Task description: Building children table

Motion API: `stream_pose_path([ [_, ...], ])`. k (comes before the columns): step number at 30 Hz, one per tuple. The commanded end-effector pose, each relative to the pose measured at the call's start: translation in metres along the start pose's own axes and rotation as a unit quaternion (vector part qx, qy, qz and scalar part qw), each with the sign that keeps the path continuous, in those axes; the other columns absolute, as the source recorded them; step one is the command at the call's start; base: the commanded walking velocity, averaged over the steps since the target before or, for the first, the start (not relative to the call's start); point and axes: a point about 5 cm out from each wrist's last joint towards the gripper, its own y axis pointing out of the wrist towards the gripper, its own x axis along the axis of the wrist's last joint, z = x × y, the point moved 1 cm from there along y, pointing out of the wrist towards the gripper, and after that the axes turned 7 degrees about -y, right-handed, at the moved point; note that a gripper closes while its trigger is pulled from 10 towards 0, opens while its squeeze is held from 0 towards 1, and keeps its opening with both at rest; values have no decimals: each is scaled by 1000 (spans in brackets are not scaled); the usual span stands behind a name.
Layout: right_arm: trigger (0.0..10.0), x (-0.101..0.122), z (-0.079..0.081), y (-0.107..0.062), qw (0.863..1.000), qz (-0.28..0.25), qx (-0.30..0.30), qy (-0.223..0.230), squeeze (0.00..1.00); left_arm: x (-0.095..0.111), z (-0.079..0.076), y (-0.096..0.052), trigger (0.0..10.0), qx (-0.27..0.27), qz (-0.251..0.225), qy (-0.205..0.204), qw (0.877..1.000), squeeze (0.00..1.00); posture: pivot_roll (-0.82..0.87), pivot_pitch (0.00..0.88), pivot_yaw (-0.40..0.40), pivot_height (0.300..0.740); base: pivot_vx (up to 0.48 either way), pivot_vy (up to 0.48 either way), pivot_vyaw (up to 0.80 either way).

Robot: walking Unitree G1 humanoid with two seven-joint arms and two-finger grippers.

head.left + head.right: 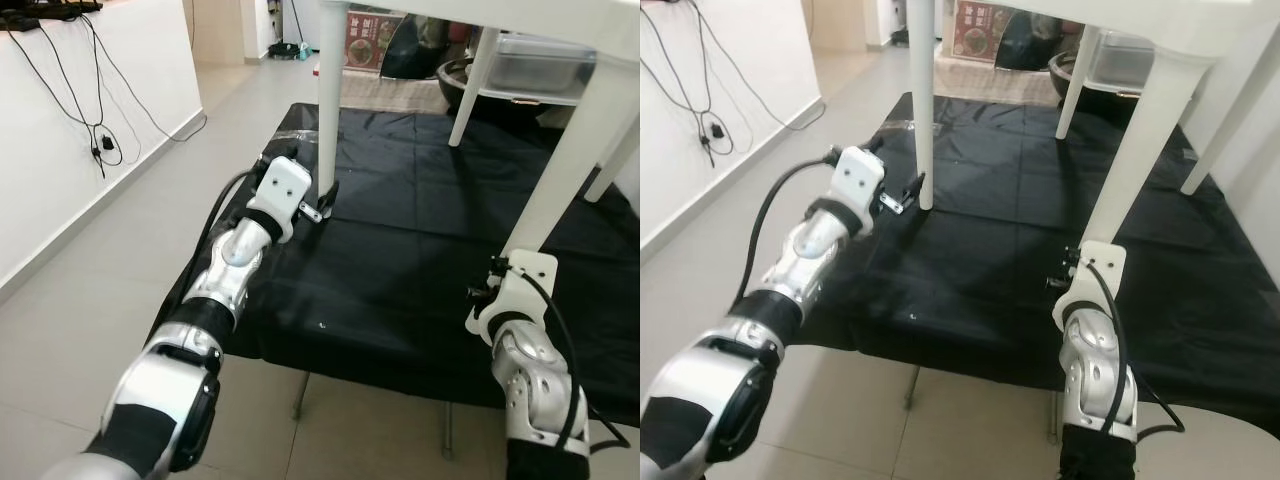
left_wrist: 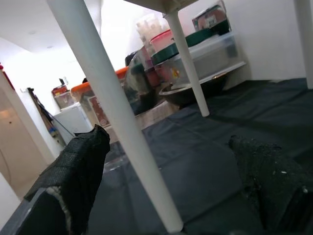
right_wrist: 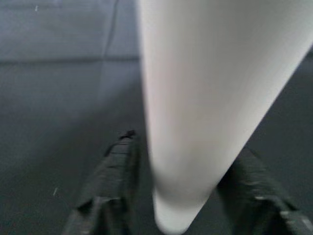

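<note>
- A white children's table [image 1: 560, 25] stands upright on a low surface draped with a black cloth [image 1: 400, 260], its four legs planted on the fabric.
- The left gripper [image 1: 325, 197] reaches toward the near left leg [image 1: 327, 100], well above its foot; its wrist camera shows both black fingers [image 2: 78, 166] spread wide, the leg between them and neither pad touching.
- The right gripper [image 3: 178, 196] straddles the foot of the near right leg [image 1: 565, 170], a finger either side; the close view is blurred, so whether the pads are pressing cannot be told.
- The table looks assembled and set on its feet, so the job appears close to done.
- To move or steady it well, both claws would likely need to close squarely and low on their legs, then act together so the frame does not twist or drag the cloth.
- Storage boxes [image 1: 540, 65] and a white wall with dangling cables [image 1: 95, 130] lie beyond.
</note>
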Motion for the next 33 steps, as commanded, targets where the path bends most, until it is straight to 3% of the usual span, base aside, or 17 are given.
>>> stream_pose_path([
  [1, 10000, 7, 6, -7, 999, -29, 11, 6, 1000, -5, -6, -6, 10000, 0, 3, -18, 1000, 0, 57, 0, -58, 740, 0, 0, 0],
  [4, 10000, 14, 6, -15, 998, -64, 5, 10, 1000, -10, -13, -16, 10000, 0, 8, -33, 999, 0, 59, 0, -60, 740, 0, 0, 0],
  [6, 10000, 13, 0, -32, 995, -97, -18, 0, 1000, -26, -24, -41, 10000, 5, 40, -48, 998, 0, 58, 0, -60, 740, 0, 0, 0],
  [14, 10000, 8, 0, -55, 993, -114, -26, -5, 1000, -38, -31, -71, 10000, 8, 78, -53, 996, 0, 55, 0, -65, 740, 0, 0, 0],
  [19, 10000, 2, 1, -74, 993, -114, -14, -17, 1000, -48, -36, -101, 10000, 17, 121, -65, 990, 0, 56, 0, -64, 740, 0, 0, 0],
  [27, 10000, -1, -1, -81, 993, -117, -29, -8, 1000, -47, -32, -115, 10000, 40, 152, -71, 985, 0, 55, 0, -65, 740, 0, 0, 0],
  [28, 10000, -2, 0, -82, 993, -114, -30, -13, 471, -46, -33, -119, 10000, 43, 157, -74, 984, 0, 64, 0, -75, 740, 0, 0, 0],
  [29, 10000, -2, 0, -82, 993, -114, -30, -13, 471, -46, -33, -119, 10000, 43, 157, -74, 984, 0, 64, 0, -75, 740, 0, 0, 0],
  [31, 10000, -4, 0, -82, 993, -110, -31, -18, 0, -44, -33, -120, 10000, 45, 160, -76, 983, 0, 67, 0, -74, 740, -246, 0, 0],
  [33, 10000, -4, 1, -81, 993, -109, -31, -19, 0, -43, -33, -121, 10000, 46, 163, -77, 983, 0, 67, 0, -74, 740, -247, 0, 0],
])
